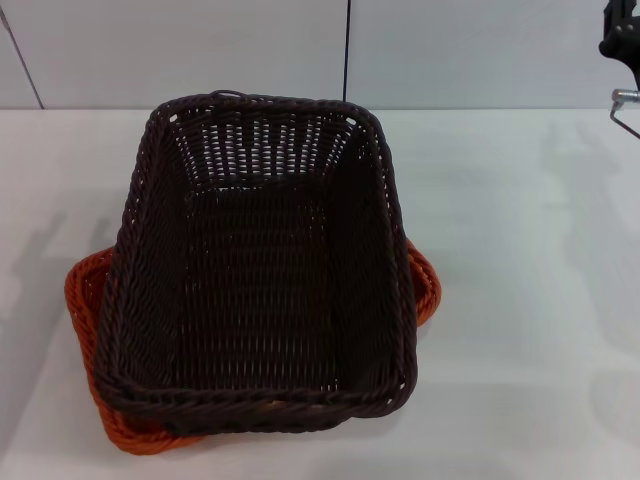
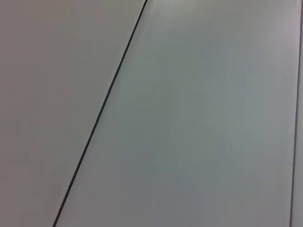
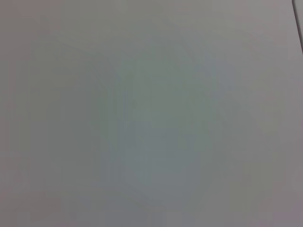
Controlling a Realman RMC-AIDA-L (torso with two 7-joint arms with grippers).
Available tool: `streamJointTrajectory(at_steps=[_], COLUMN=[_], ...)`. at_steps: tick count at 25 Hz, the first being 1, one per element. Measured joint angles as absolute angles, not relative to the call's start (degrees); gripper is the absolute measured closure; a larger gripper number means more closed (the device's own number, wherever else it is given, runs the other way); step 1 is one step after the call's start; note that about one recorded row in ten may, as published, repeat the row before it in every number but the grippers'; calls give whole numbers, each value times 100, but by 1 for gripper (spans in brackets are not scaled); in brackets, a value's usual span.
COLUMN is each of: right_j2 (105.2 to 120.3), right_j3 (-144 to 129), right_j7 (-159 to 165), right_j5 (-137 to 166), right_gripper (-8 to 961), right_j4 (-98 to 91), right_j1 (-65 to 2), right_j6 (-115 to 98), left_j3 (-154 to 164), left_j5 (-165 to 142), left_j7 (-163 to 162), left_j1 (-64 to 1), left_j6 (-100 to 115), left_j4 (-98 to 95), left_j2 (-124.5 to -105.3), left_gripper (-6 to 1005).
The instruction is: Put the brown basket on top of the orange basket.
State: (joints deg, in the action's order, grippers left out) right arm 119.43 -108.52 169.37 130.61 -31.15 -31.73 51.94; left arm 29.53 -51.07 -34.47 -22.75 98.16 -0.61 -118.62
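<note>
Dark woven brown basket (image 1: 262, 270) sits atop the orange basket (image 1: 85, 290) on the white table (image 1: 520, 300), well apart from the right gripper (image 1: 622, 40), whose opening I cannot tell.

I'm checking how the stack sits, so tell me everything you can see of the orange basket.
The orange basket is a bright orange woven wicker-style basket with a braided rim. It lies on the white table beneath the brown basket, which sits on top and hides most of it. Only its left side, near-left corner and a right corner peek out, so it looks turned relative to the basket above. Its inside is hidden.
</note>
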Motion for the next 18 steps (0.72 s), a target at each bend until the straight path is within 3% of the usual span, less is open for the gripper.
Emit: streamJointTrajectory(at_steps=[3,18], right_j2=[11957,11961], right_j3=[-10987,-11215], right_j7=[16936,16936], right_j5=[13058,13033], right_gripper=[607,607], right_j4=[-3125,-3069], right_j1=[-3118,-3081], right_j6=[5228,5286], left_j3=[3027,2637], left_j5=[-5106,-5044], left_j7=[-3223,-2998], left_j1=[-2175,-2063], left_j6=[9873,9806], left_j4=[-52,-140], left_j2=[-11864,-11834], left_gripper=[365,380])
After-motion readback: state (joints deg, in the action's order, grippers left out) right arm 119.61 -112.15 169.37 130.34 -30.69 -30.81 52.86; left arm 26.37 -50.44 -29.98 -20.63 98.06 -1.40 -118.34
